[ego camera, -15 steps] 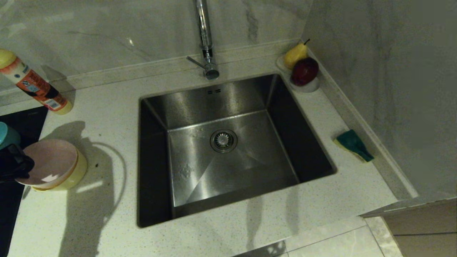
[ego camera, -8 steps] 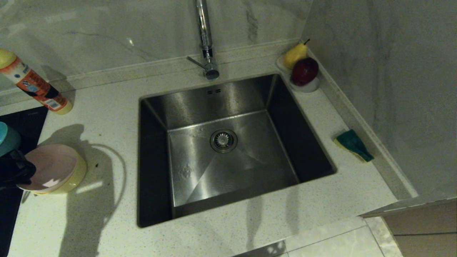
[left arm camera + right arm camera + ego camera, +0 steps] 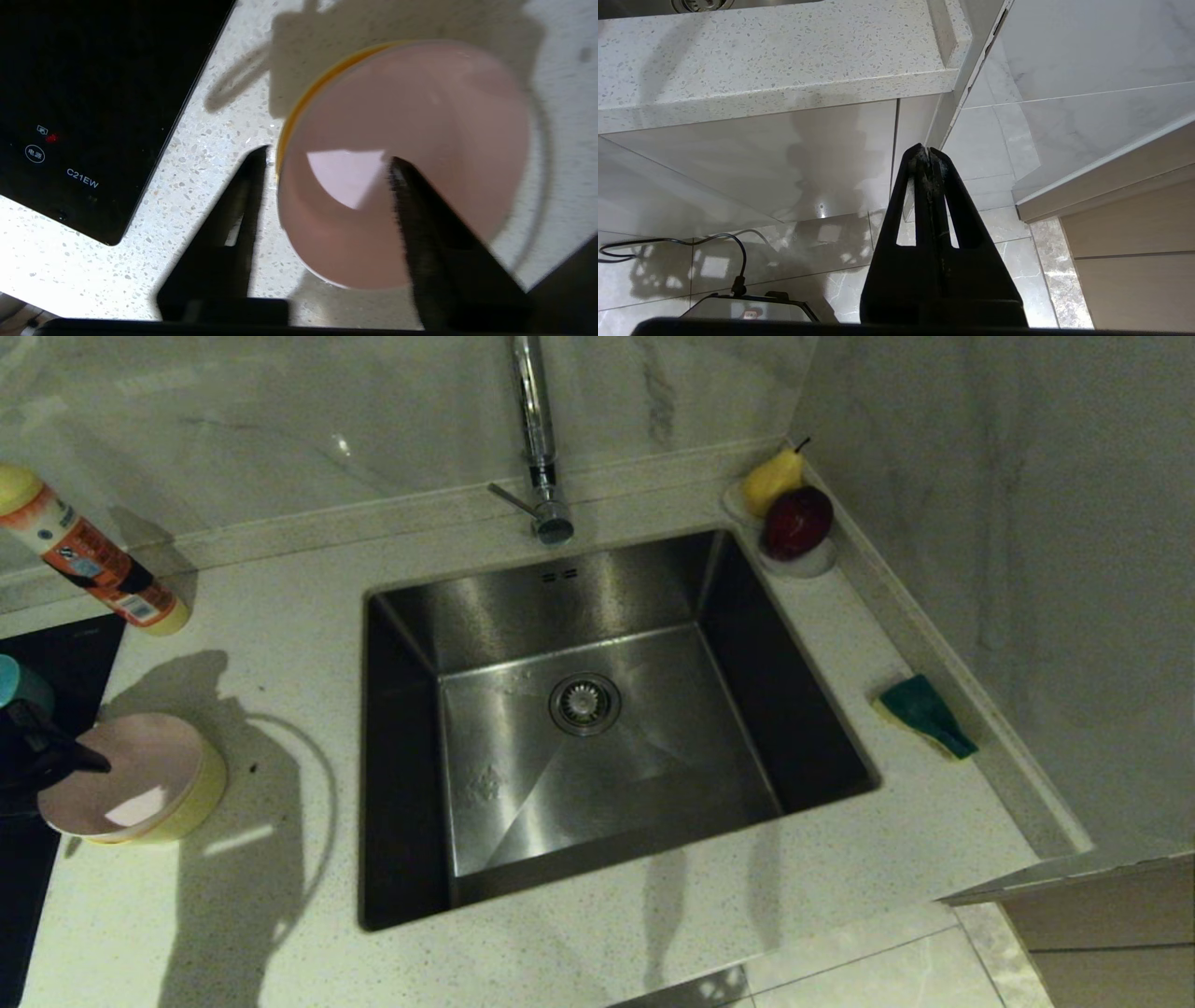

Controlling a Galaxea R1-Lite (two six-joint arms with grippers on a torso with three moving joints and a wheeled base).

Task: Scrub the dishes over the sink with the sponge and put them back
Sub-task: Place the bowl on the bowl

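- the left gripper (image 3: 327, 158) is at the left edge of the pale speckled stone countertop (image 3: 280, 616), its two black fingers (image 3: 243, 196) spread apart, one outside and one over the rim of the pale pink round plastic bowl (image 3: 411, 154), gripping nothing.
- the pink bowl (image 3: 121, 775) sits nested inside the yellow round plastic bowl (image 3: 201, 793); only a yellow band shows around it. the stack stands on the counter, left of the sink and well apart from it.
- the teal blue round plastic bowl (image 3: 17, 681) peeks in at the far left edge, above the gripper, over the black glass cooktop (image 3: 93, 84).
- the large square brushed stainless steel sink (image 3: 597, 728) holds only its round drain strainer (image 3: 584, 703).
- the small rectangular sponge with dark green face on yellow foam (image 3: 924, 714) lies on the counter right of the sink, near the wall ledge.
- the right gripper (image 3: 928, 156) hangs higher than the counter, near its front edge, fingers pressed together, empty.
- behind the sink stands a chrome tap (image 3: 537, 448); at the back right corner a small white dish (image 3: 803, 560) carries a yellow pear (image 3: 773, 478) and a dark red apple (image 3: 798, 521). an orange and yellow bottle (image 3: 89, 560) leans at the back left.
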